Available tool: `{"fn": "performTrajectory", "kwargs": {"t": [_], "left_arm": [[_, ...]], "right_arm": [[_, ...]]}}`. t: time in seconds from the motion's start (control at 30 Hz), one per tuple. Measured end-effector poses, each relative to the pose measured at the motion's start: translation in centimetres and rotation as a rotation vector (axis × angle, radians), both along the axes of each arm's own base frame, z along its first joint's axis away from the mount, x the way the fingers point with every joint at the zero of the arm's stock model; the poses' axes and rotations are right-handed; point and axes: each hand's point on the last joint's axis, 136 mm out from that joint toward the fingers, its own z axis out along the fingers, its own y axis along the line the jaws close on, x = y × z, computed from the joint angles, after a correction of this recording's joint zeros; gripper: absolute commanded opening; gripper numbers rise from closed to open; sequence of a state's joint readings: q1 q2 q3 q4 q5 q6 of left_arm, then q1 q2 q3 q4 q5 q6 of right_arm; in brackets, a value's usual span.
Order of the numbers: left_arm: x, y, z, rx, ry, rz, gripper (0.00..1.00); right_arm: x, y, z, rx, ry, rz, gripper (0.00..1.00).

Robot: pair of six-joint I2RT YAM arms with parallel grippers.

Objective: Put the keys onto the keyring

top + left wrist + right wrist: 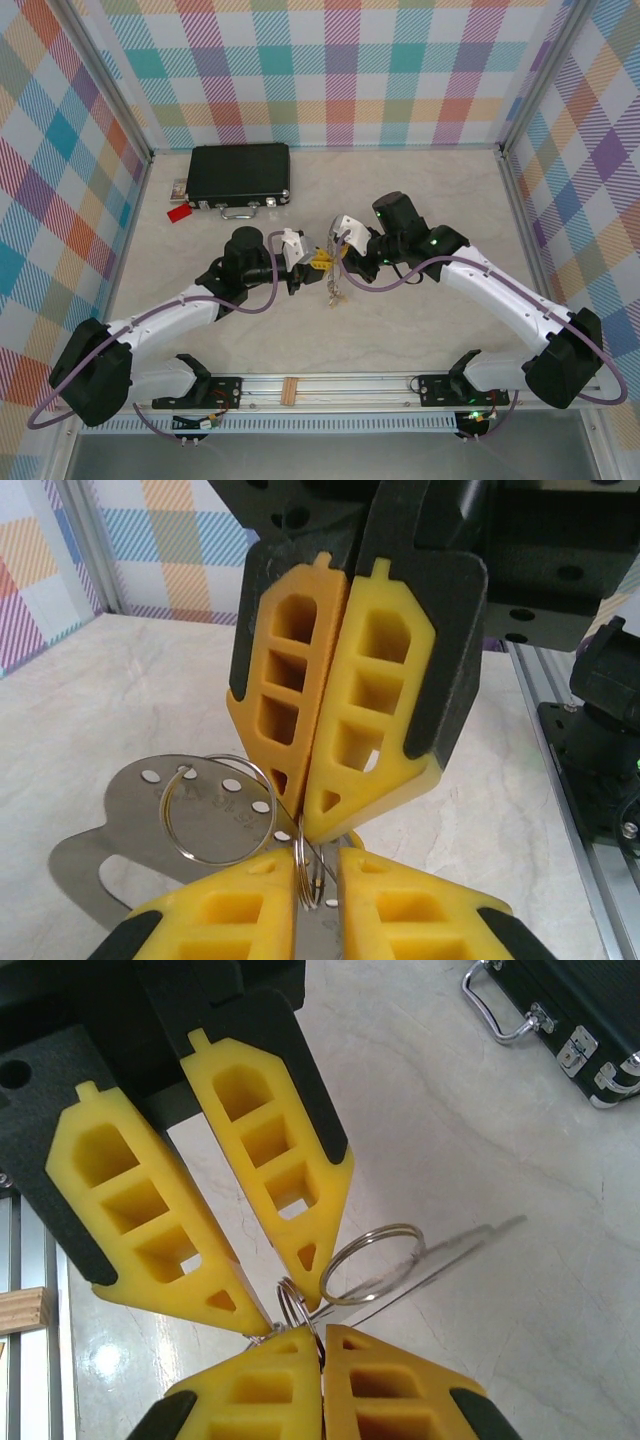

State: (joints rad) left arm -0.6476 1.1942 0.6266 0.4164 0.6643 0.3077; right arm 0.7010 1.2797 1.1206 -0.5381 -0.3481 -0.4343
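Your left claw (303, 825) is holding its yellow tips nearly together around the small coiled ring (308, 868) from one side. Your right claw (288, 1310) is clamping fully shut on that same ring from the opposite side, so the two pairs of tips are meeting nose to nose. The keyring (215, 862) is hanging just beside both sets of tips, running through a hole in a flat silver piece (135, 815). The keys (335, 290) are hanging just below the claws.
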Motion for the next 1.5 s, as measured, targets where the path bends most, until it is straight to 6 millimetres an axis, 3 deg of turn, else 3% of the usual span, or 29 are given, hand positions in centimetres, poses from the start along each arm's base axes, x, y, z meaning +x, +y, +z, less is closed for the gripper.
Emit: {"fn": "performTrajectory", "kwargs": {"t": [0.17,0.23,0.33,0.37,0.43,0.57,0.73,1.0,1.2,1.5], "left_arm": [[0.0,0.0,0.1,-0.006,-0.001,0.001,0.11],[0.1,0.0,0.0,-0.003,0.004,0.002,0.0],[0.2,-0.2,-0.2,-0.005,0.013,-0.003,0.0],[0.2,-0.3,-0.2,-0.007,0.014,-0.004,0.0],[0.2,-0.3,-0.2,-0.01,0.015,-0.006,0.0],[0.3,-0.4,0.3,-0.041,0.008,-0.001,0.0],[0.4,-0.1,0.6,-0.116,0.001,0.026,0.0],[1.7,0.0,2.6,-0.274,-0.028,0.089,0.0],[2.3,0.2,5.0,-0.393,-0.054,0.121,0.0],[2.2,0.3,6.7,-0.461,-0.058,0.122,0.0]], "right_arm": [[-0.1,0.0,0.0,-0.001,0.001,0.001,0.07],[-0.1,0.0,-0.1,-0.003,0.003,0.003,0.07],[-0.2,-0.1,-0.2,-0.012,0.005,0.0,0.07],[-0.2,-0.1,-0.3,-0.013,0.005,0.0,0.1],[-0.2,-0.1,-0.3,-0.014,0.004,-0.002,0.24],[0.5,-0.3,0.2,-0.005,-0.02,-0.044,0.34],[0.6,-1.4,2.0,0.056,-0.106,-0.115,0.38],[0.4,-3.0,5.3,0.188,-0.251,-0.192,0.38],[0.7,-2.5,5.5,0.222,-0.27,-0.188,0.37],[1.4,-0.9,5.1,0.227,-0.287,-0.171,0.38]]}}
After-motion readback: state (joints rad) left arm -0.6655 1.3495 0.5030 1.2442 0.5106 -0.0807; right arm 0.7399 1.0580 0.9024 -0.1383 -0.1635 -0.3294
